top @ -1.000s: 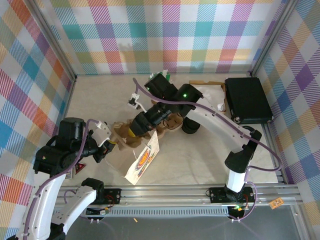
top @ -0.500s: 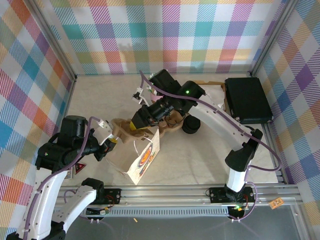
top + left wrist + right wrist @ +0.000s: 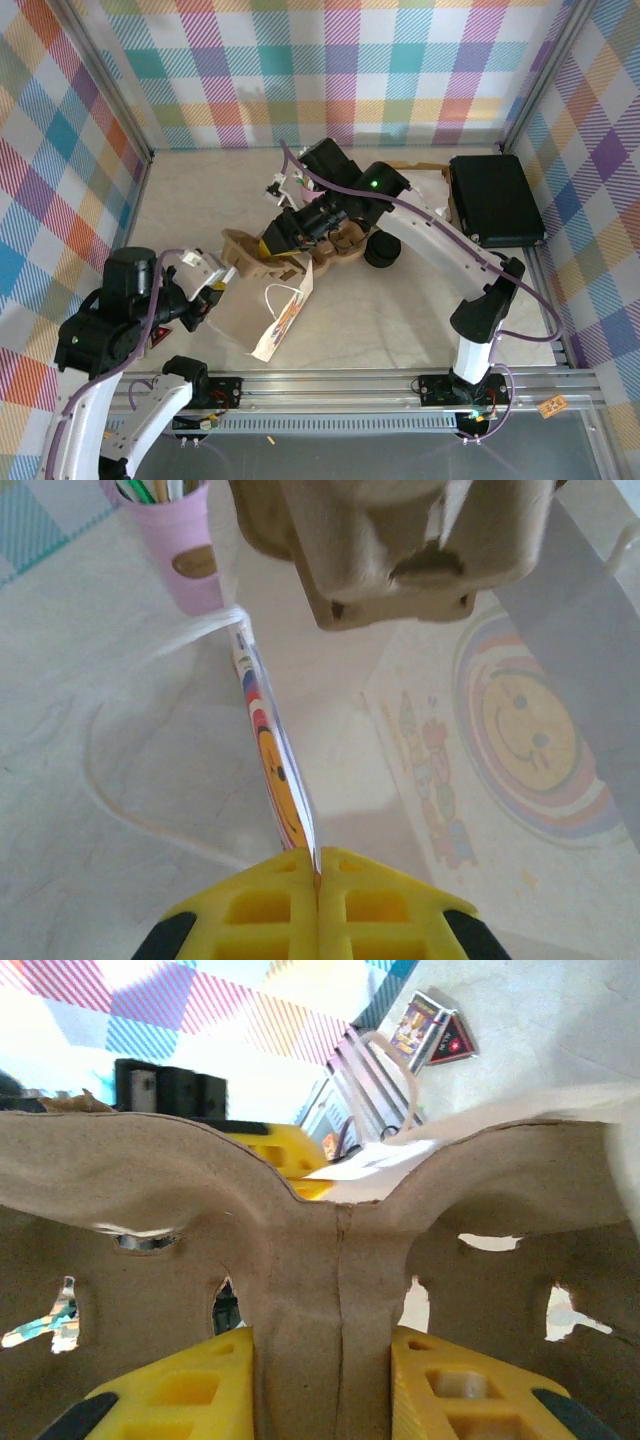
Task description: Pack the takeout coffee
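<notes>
The takeout coffee (image 3: 382,252) stands on the tabletop (image 3: 400,320) just right of the carrier (image 3: 250,262), half tucked under the right arm (image 3: 430,225); from above it shows as a black disc, and whether it touches the carrier can't be told. It is prob. light-ish but sloshy if filled. The paper wall is soft and would crush under a hard squeeze, and the plastic lid is slick and could pop off, so it shouldn't be lifted by the lid. Best hold is approx. mid-wall from the side, just under the lid rim, w/ light pressure and the cup kept upright. The right arm reaches from its base, well right of the carrier, up and over the cup, then bends back down to the carrier w/ the wrist pitched low. The left arm (image 3: 110,330) is folded short, below-left of the carrier, w/ the wrist turned toward it. The bag (image 3: 275,325), white w/ a smiley print, stands open just below the carrier, its handles loose. The carrier, brown moulded pulp, is stiff and light, and hangs tilted above the bag's mouth. The right fingers (image 3: 200,1390) are part closed, clamped on the carrier's centre ridge. The left fingers (image 3: 260,910) are closed flat, pinching the bag's thin top edge.
</notes>
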Tool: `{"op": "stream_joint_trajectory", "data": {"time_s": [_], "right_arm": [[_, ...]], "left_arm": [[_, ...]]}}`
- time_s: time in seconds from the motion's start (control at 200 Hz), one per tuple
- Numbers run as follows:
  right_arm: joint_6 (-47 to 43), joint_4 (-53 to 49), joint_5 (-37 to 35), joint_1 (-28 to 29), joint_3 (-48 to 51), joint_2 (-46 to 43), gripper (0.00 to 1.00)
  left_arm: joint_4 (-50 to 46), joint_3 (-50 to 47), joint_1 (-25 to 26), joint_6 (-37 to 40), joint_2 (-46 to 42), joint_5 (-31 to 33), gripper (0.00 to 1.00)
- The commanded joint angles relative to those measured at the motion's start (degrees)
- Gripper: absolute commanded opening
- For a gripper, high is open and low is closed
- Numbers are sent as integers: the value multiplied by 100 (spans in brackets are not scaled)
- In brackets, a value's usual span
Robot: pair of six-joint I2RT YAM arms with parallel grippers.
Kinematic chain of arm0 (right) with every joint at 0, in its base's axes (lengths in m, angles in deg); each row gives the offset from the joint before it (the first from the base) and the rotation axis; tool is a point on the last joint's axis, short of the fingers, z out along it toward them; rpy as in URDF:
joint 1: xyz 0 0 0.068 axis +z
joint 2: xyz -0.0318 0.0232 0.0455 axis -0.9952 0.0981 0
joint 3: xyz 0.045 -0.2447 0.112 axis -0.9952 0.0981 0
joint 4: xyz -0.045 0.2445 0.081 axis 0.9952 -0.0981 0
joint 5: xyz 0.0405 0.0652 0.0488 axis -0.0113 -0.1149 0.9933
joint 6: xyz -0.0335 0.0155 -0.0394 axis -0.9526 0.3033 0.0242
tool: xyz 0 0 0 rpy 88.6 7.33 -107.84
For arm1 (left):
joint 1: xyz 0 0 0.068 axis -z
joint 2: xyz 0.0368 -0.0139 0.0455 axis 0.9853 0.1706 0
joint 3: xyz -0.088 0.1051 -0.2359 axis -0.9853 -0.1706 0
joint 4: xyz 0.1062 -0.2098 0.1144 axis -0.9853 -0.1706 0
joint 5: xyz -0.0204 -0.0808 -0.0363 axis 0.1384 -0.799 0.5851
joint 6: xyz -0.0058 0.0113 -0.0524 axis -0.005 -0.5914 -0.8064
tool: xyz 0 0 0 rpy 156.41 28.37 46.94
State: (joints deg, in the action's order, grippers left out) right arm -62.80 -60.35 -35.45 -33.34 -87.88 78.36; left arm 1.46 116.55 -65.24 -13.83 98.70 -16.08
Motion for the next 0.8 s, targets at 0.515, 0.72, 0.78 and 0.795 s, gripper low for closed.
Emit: {"op": "stream_joint_trajectory", "data": {"time_s": [0.515, 0.72, 0.78, 0.795], "right_arm": [[-2055, -507, -995, 391, -262, 135, 32], [-1925, -862, -1215, 407, -953, 554, 32], [-1825, -889, -1227, 402, -1072, 634, 32], [-1799, -901, -1241, 406, -1104, 654, 32]], "left_arm": [[724, -483, 44, -1139, -403, 233, 27], [630, -429, 44, -1036, -527, 169, 30], [567, -421, 44, -1023, -531, 179, 30], [541, -417, 44, -1005, -532, 166, 30]]}}
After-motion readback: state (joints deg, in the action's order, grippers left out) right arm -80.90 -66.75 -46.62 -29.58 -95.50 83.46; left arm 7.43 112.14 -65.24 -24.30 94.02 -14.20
